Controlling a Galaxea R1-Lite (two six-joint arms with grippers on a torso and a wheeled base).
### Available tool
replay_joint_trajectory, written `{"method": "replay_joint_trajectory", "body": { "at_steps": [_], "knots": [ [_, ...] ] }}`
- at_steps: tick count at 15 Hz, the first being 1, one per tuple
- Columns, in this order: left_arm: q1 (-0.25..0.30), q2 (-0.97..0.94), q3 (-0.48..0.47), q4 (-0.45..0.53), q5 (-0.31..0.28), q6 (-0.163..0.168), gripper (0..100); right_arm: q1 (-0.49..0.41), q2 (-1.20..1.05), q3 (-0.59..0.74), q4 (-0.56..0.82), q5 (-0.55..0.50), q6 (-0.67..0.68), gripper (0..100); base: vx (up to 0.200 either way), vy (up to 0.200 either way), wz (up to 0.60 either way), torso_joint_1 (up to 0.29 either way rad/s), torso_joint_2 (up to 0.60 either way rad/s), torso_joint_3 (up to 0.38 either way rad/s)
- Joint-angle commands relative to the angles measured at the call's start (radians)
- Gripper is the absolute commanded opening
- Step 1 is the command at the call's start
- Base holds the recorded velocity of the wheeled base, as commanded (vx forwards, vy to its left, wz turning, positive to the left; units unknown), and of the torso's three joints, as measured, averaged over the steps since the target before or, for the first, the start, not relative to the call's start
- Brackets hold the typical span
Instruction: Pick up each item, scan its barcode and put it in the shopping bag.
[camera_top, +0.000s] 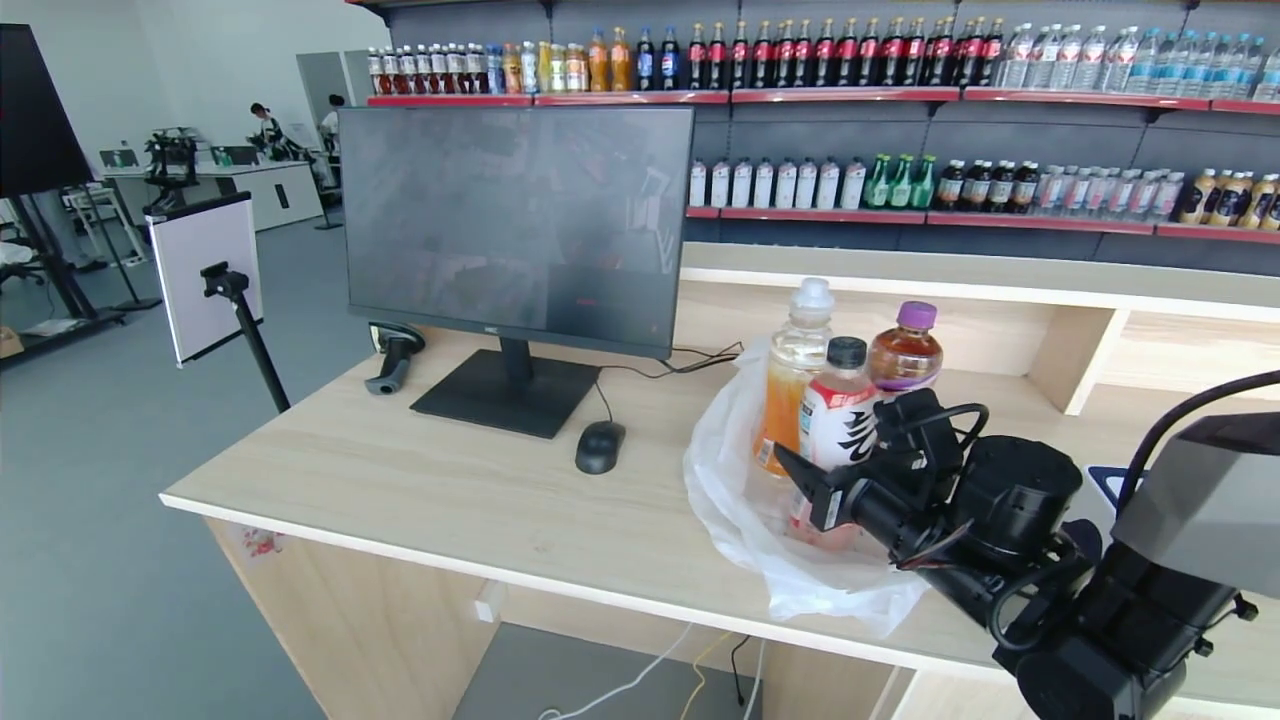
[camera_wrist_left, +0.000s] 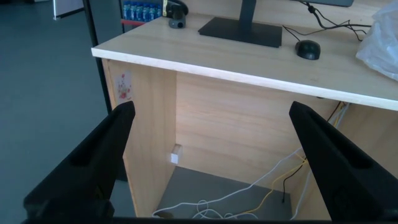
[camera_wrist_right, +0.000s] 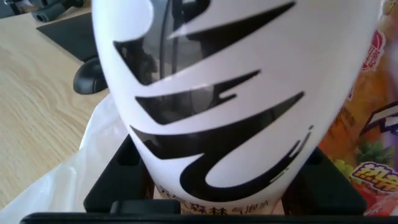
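Bottle (camera_top: 836, 418) with black-striped white label sits gripped in right claw (camera_top: 848, 442).

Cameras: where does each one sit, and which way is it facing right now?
Head view: on the robot's head, looking forward and down at the counter, monitor and shopping bag; the right arm and right end effector show at lower right.
Left wrist view: low beside the counter, facing its front panel; the open left end effector frames it.
Right wrist view: right up against the white bottle that the right end effector grips.
Shared: the mouse appears in all three.
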Motion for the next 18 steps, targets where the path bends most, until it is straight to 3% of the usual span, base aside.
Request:
{"method": "replay_joint_trajectory", "body": {
  "at_steps": [1, 12, 13, 18],
  "knots": [
    [0.000, 0.000, 0.000, 0.000, 0.000, 0.000, 100, -0.001, 0.006, 0.005, 0.005, 0.000, 0.000, 0, 0.000, 0.000, 0.00, 0.000, 0.00, 0.000],
    [0.000, 0.000, 0.000, 0.000, 0.000, 0.000, 100, 0.003, 0.004, 0.053, 0.005, 0.000, -0.002, 0, 0.000, 0.000, 0.00, 0.000, 0.00, 0.000],
    [0.000, 0.000, 0.000, 0.000, 0.000, 0.000, 100, 0.003, 0.004, 0.051, 0.005, 0.000, -0.002, 100, 0.000, 0.000, 0.00, 0.000, 0.00, 0.000],
    [0.000, 0.000, 0.000, 0.000, 0.000, 0.000, 100, 0.007, -0.074, 0.057, 0.005, 0.000, 0.000, 100, 0.000, 0.000, 0.00, 0.000, 0.00, 0.000]
  ]
}}
